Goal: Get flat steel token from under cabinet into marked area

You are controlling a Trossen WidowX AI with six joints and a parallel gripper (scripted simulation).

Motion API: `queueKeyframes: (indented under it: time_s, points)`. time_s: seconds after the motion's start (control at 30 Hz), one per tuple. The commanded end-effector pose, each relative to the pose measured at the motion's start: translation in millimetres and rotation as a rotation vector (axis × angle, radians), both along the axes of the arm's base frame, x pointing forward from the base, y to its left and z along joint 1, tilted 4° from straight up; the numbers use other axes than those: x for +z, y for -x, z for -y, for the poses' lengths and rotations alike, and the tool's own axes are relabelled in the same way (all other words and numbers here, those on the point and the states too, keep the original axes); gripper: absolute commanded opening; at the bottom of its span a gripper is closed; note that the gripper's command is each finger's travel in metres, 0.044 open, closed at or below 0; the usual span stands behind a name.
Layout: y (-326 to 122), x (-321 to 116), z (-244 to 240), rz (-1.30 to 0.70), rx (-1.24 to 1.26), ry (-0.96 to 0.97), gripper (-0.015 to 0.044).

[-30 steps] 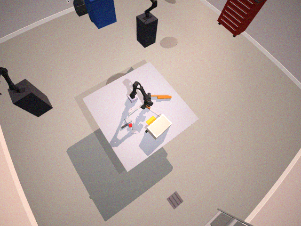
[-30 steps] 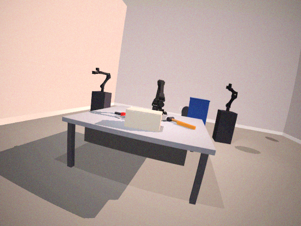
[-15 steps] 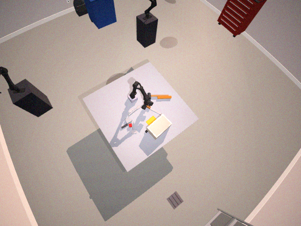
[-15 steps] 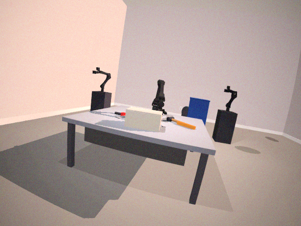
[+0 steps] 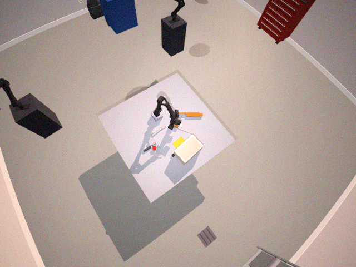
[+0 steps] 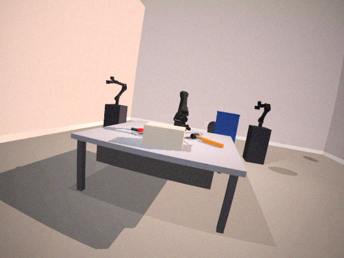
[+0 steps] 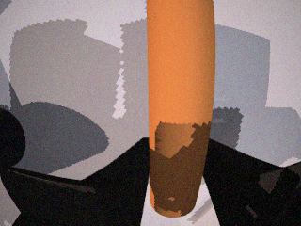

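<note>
Snugly, gripper (image 5: 174,126) (image 7: 176,176) pinches smooth, rounded orange handle (image 5: 176,125) (image 7: 181,71).

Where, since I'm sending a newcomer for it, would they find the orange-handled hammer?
Find the pale grey table, then the cream box-shaped cabinet on it. In the exterior view, the orange-handled hammer lies right of that cabinet. Its chunky black head sets it apart from the rounded orange handle held in the end effector.
</note>
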State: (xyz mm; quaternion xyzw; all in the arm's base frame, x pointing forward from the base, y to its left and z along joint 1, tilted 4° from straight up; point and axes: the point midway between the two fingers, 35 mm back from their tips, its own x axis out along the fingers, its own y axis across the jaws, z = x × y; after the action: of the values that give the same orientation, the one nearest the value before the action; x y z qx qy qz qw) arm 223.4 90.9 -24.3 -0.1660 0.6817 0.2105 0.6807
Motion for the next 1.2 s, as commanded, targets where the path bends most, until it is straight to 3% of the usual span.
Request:
queueKeyframes:
  time_s: [0.0, 1.17]
  points:
    - [0, 1, 0, 0.004, 0.037, -0.002, 0.0]
    - [-16, -1, 20, 0.012, 0.145, -0.002, 0.0]
